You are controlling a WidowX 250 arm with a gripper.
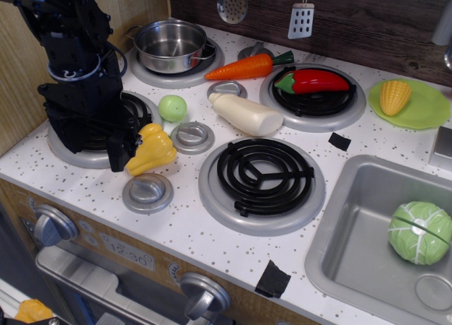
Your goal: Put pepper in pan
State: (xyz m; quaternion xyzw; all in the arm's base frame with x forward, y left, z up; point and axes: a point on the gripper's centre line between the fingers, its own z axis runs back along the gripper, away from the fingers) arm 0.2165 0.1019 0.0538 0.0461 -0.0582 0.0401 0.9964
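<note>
The red chili pepper [319, 80] with a green stem end lies on the back right burner [313, 99]. The shiny steel pan [171, 46] stands on the back left burner and looks empty. My black gripper [123, 150] hangs low over the front left burner, far left of the pepper and in front of the pan. Its fingertips are right beside a yellow bell pepper [152, 150]. The dark fingers blend together, but they are open.
An orange carrot [244, 67] lies between pan and chili. A white bottle [245, 114] and a green ball [172, 107] lie mid-counter. Corn [395, 97] sits on a green plate [431, 109]. A cabbage [420, 232] lies in the sink [353, 254]. A ladle [232, 6] and spatula [301, 20] hang behind.
</note>
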